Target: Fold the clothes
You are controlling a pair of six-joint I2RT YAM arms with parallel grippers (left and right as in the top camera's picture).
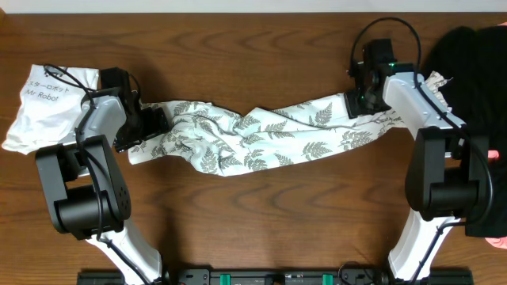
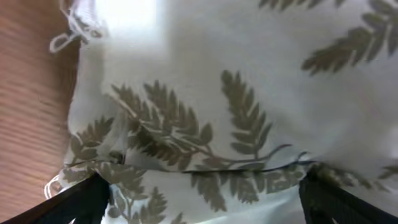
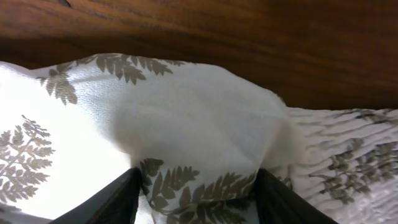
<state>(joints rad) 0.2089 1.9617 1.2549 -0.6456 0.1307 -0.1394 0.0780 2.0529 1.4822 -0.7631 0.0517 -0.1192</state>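
The clothes (image 1: 253,134), thin white fabric printed with grey fern leaves, lie in a long crumpled band across the table between both arms. My left gripper (image 1: 154,123) is at its left end. In the left wrist view the clothes (image 2: 236,93) fill the frame, and the left gripper (image 2: 202,186) is open, its fingers spread wide over the cloth. My right gripper (image 1: 358,101) is at the right end. In the right wrist view it is the right gripper (image 3: 197,177) part open around a bunched fold of the clothes (image 3: 186,124).
A plain white shirt printed "Mr Robot" (image 1: 40,103) lies at the far left behind my left arm. A black garment (image 1: 475,55) is heaped at the far right, with a bit of pink (image 1: 497,241) at the right edge. The table (image 1: 261,214) is dark wood.
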